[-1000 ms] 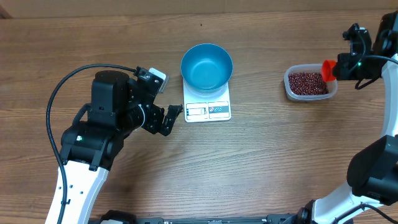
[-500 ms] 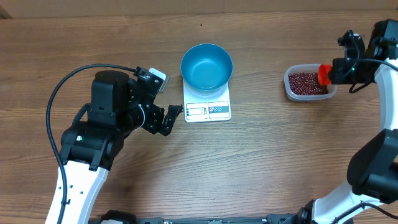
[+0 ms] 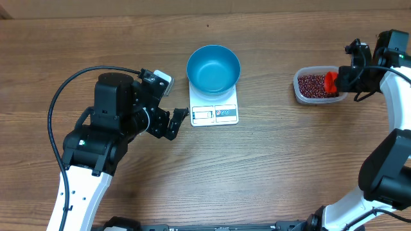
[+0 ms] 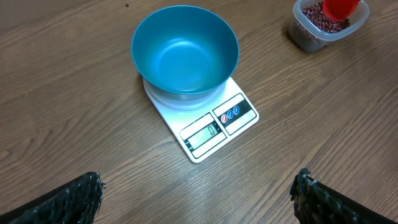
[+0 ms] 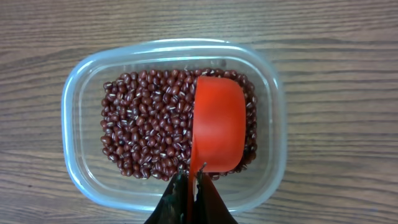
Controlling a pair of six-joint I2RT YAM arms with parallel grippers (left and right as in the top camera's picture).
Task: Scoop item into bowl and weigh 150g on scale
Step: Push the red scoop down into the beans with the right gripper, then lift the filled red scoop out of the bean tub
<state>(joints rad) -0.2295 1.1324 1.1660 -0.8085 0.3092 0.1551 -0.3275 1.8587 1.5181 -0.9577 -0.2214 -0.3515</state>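
The blue bowl (image 3: 214,68) (image 4: 185,51) sits empty on the white scale (image 3: 215,113) (image 4: 214,127) at the table's middle. A clear tub (image 3: 319,86) (image 5: 81,124) at the right holds the item, dark red-brown beans (image 3: 313,85) (image 5: 146,127). My right gripper (image 3: 340,80) (image 5: 192,176) is shut on the handle of a red scoop (image 3: 331,81) (image 5: 219,127), which hangs tilted over the beans at the tub's right side. My left gripper (image 3: 173,123) (image 4: 196,190) stands open just left of the scale, with bare table between its fingers.
A black cable (image 3: 77,80) loops behind the left arm. The tub (image 4: 326,25) with the red scoop (image 4: 341,7) shows at the top right of the left wrist view.
The right gripper has carried the red scoop down and to the left, from beside the tub's right rim to over the beans. The left arm has not moved.
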